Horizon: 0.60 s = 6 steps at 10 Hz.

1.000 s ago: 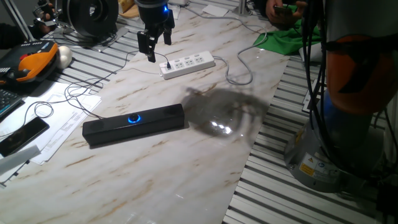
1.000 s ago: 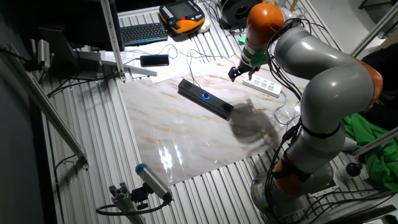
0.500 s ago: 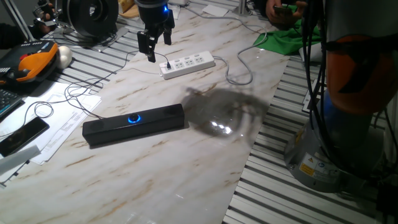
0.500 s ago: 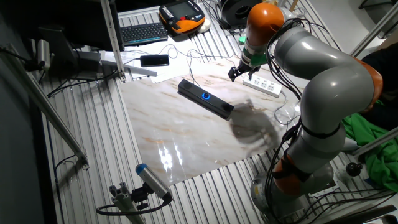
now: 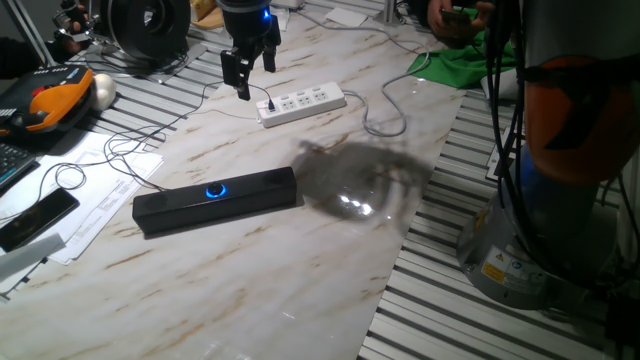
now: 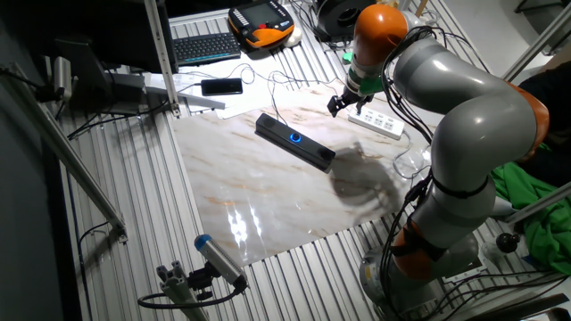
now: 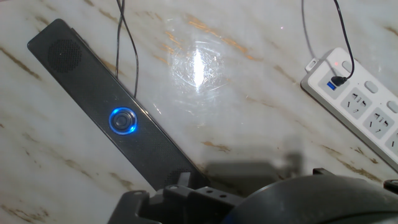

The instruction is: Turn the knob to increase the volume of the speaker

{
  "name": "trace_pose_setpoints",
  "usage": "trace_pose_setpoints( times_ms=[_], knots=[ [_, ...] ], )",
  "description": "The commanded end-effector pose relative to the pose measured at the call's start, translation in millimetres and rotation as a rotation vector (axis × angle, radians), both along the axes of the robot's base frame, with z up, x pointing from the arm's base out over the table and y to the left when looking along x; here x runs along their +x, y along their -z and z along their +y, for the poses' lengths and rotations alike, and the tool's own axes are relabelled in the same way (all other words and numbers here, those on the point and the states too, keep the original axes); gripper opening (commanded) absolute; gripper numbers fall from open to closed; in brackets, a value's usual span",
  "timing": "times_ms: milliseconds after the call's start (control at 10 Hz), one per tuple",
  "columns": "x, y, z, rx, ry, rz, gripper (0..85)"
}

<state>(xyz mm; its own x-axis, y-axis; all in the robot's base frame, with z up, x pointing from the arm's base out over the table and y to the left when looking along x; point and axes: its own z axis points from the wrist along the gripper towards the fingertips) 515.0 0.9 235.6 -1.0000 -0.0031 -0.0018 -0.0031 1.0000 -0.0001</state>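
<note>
The speaker (image 5: 215, 201) is a long black bar lying on the marble tabletop, with the knob (image 5: 216, 190) glowing blue at its middle. From the other side, the speaker (image 6: 294, 141) and knob (image 6: 294, 137) sit left of and below my gripper (image 6: 338, 106). My gripper (image 5: 256, 80) hangs well above the table, behind the speaker and near the power strip's plug end. Its two fingers stand apart with nothing between them, so it is open. The hand view looks down on the speaker (image 7: 112, 112) and the knob (image 7: 123, 120) at the left; the fingertips show along its bottom edge.
A white power strip (image 5: 302, 103) with a plugged cable lies beyond the speaker. A flat black device (image 5: 36, 220) and papers (image 5: 110, 190) sit at the left, with loose cables across them. An orange pendant (image 5: 45, 105) and the robot base (image 5: 540, 240) flank the table.
</note>
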Motion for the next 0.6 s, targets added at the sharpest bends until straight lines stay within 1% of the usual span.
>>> trace_pose_setpoints(
  times_ms=[0,400,500],
  knots=[
    [0.0,-0.3,-0.1,-0.127,-0.406,0.348,0.0],
    [-0.1,-0.2,-0.2,-0.128,-0.406,0.347,0.0],
    [-0.2,-0.1,-0.5,-0.122,-0.407,0.344,0.0]
  ],
)
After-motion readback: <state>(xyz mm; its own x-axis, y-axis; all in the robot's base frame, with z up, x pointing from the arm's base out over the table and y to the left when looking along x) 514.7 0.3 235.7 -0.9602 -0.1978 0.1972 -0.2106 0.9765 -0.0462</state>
